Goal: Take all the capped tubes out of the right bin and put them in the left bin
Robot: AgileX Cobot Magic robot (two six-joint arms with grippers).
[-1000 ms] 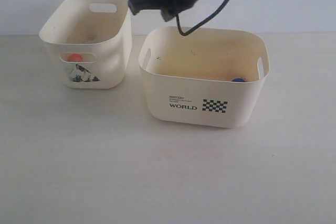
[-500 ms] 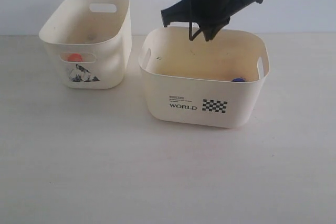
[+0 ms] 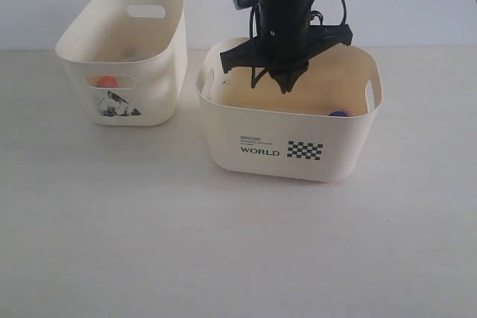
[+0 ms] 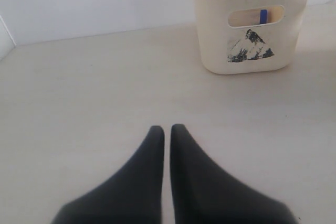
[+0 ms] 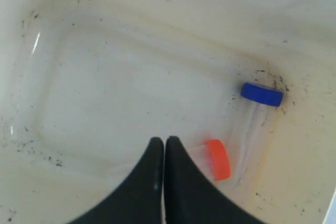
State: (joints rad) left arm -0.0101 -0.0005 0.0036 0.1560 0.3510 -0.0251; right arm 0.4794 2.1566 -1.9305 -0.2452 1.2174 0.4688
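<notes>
The black right gripper (image 3: 284, 86) is hanging with its tips dipped into the mouth of the right bin (image 3: 223, 135), the wide cream plastic one printed with "WORLD" and a checkered patch. In the exterior view it is standing near the middle of the opening. Its fingers are pressing together, clenched on nothing.

Two capped tubes are lying on this bin's floor. In the right wrist view (image 5: 164, 141), a small clear plastic tube with an orange-red screw cap (image 5: 215, 159) is lying just beside the gripper's tips, apart from them. A like tube with a blue screw cap (image 5: 261, 94) is resting against the bin's wall a little further off. In the exterior view only the blue cap (image 3: 339, 113) is peeking over the rim, at about 4 o'clock of the opening.

The left bin (image 3: 160, 72), narrower and taller, of cream plastic with a small dark picture, is sitting at about 9 o'clock of the right bin on the pale table (image 3: 149, 243). Something orange (image 3: 106, 81) is showing through its slot handle. In the left wrist view, something blue (image 4: 263, 16) is showing through a slot of the same bin (image 4: 210, 40). Both are probably tubes already delivered, though too little is showing to be sure.

The black left gripper (image 4: 167, 129) is idling above the bare table, closed and empty, well apart from the left bin.

By this reckoning the job is roughly half done. Two tubes are waiting in the right bin, and the right gripper needs to spread its fingers before taking either.
</notes>
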